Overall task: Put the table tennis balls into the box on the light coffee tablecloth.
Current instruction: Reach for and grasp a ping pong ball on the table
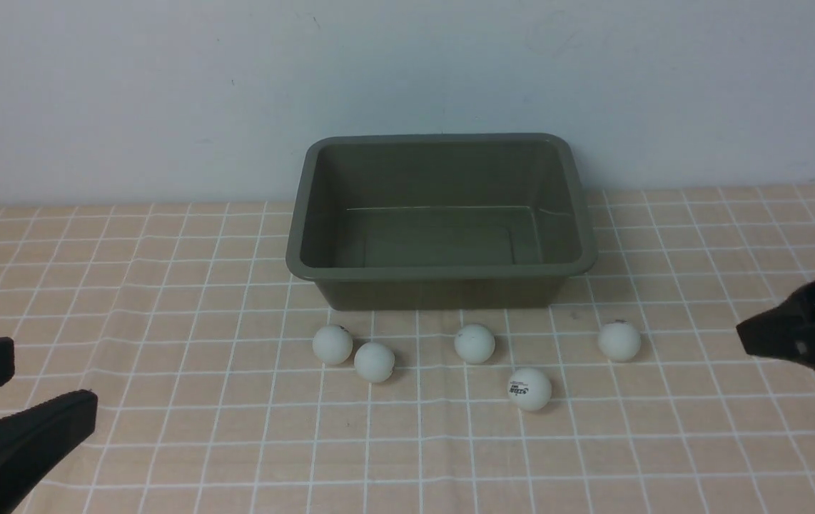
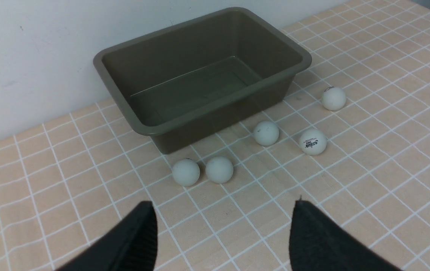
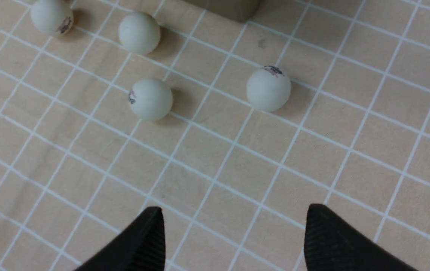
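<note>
Left end effector (image 2: 223, 203) overlooks five balls (image 2: 266, 133); right wrist view catches four.

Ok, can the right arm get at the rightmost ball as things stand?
Probably yes. The rightmost ball sits alone on the tablecloth, with bare cloth between it and the right arm's open jaws.

Your front camera faces forward from well back, taking in the whole box (image 1: 440, 271) and all five balls (image 1: 474, 343). Your left wrist camera sees both obliquely from the left. Your right wrist camera looks down closely on four balls.
</note>
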Tool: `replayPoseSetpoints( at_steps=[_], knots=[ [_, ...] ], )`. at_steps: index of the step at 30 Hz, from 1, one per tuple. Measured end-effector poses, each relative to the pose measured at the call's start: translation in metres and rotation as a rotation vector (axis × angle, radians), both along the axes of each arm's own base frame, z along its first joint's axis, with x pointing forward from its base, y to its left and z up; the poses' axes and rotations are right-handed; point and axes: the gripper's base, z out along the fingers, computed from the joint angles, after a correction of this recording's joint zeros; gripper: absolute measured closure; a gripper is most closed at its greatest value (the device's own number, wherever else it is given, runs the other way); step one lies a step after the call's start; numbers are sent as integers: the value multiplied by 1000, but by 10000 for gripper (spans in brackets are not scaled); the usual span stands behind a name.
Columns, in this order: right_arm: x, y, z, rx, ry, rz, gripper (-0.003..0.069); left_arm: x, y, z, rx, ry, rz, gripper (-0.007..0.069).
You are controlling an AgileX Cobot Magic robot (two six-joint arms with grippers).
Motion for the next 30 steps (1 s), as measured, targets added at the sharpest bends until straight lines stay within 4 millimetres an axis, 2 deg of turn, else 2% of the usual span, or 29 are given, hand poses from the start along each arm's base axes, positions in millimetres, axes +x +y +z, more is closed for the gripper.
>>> replayPoseSetpoints(
  at_steps=[6, 7, 10, 13, 20, 26, 30],
  knots=[
    [40, 7, -13, -4, 51, 29, 207, 0, 0, 0, 0, 0, 0, 232],
    [40, 8, -12, -4, 48, 32, 207, 0, 0, 0, 0, 0, 0, 232],
    [62, 24, -29, -17, 84, 80, 207, 0, 0, 0, 0, 1, 0, 232],
    [76, 32, -41, -28, 114, 84, 207, 0, 0, 0, 0, 1, 0, 232],
    [116, 36, -76, -49, 209, 58, 207, -1, -1, -1, 0, 14, -8, 232],
    [140, 38, -94, -70, 234, 64, 207, -2, -1, -2, 4, 32, -20, 232],
    [147, 48, -105, -97, 252, 102, 207, -2, -1, -3, 4, 33, -20, 232]
  ],
)
